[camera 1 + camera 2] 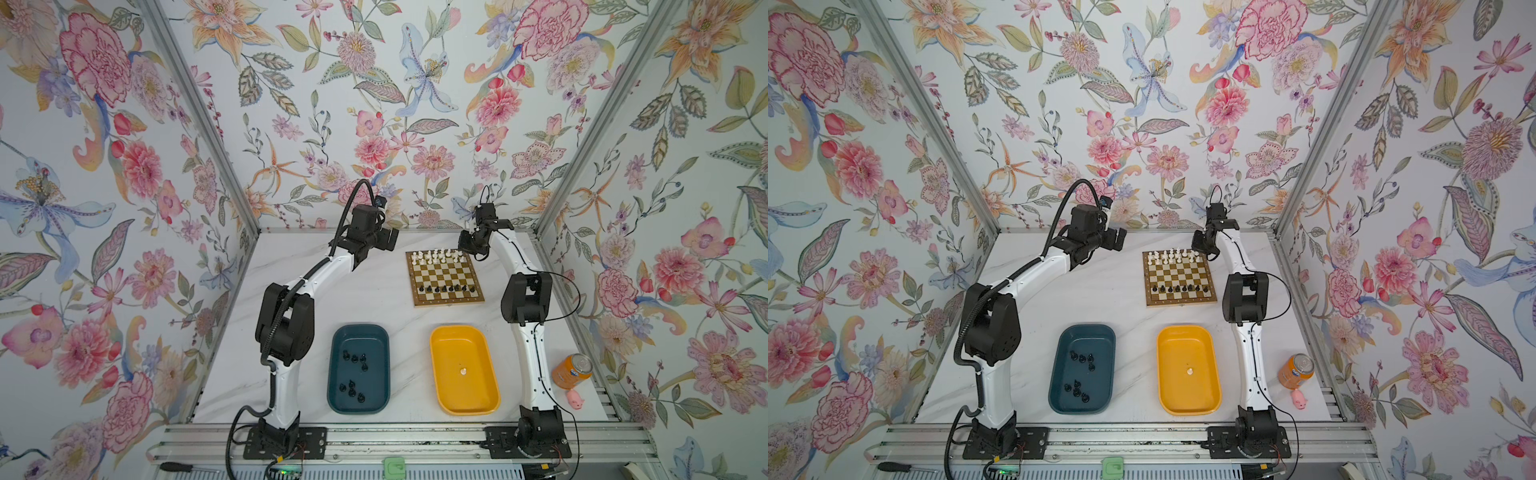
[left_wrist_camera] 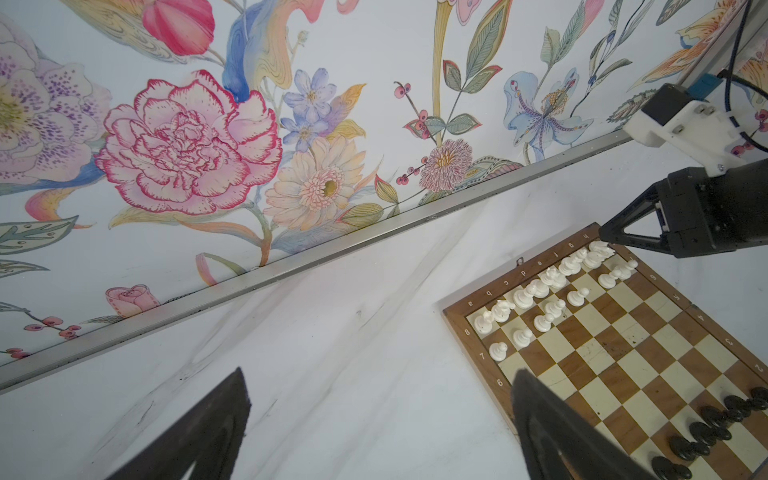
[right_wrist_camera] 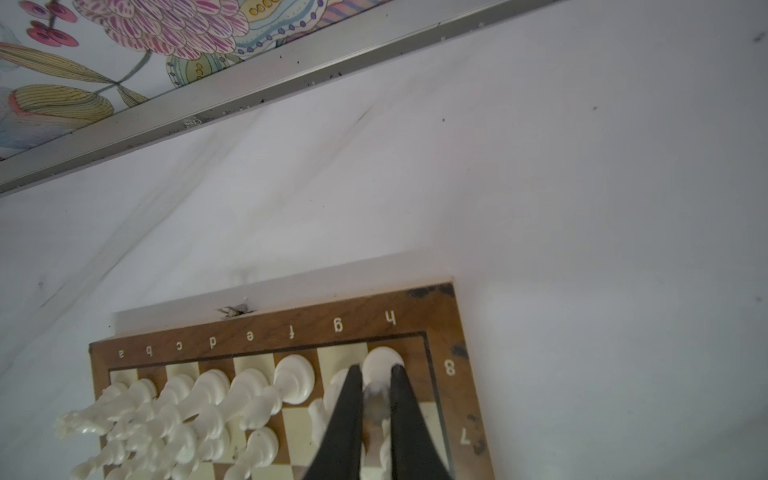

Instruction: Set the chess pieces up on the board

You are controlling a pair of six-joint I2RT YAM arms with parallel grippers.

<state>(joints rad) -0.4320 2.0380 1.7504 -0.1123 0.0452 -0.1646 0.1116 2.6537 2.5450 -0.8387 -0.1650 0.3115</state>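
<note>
White plastic is sitting pinched in the nearly shut right claw point(image 3: 376, 372): a white piece point(image 3: 383, 359) being held at the h8 corner of the board point(image 3: 440, 320), likely to complete the back rank. The left claw point(image 2: 378, 374) is hanging wide open and empty over the worktop point(image 2: 332, 332) beside it.

Lab robot test cell: floral-papered wall panels point(image 1: 374, 104) set in aluminium framing point(image 1: 200, 116), white marbled tabletop point(image 1: 374, 299), left arm point(image 1: 286, 382) and right arm point(image 1: 528, 365) bolted to a slotted metal rail point(image 1: 395, 436), screwdriver point(image 1: 183, 467) beside it.
</note>
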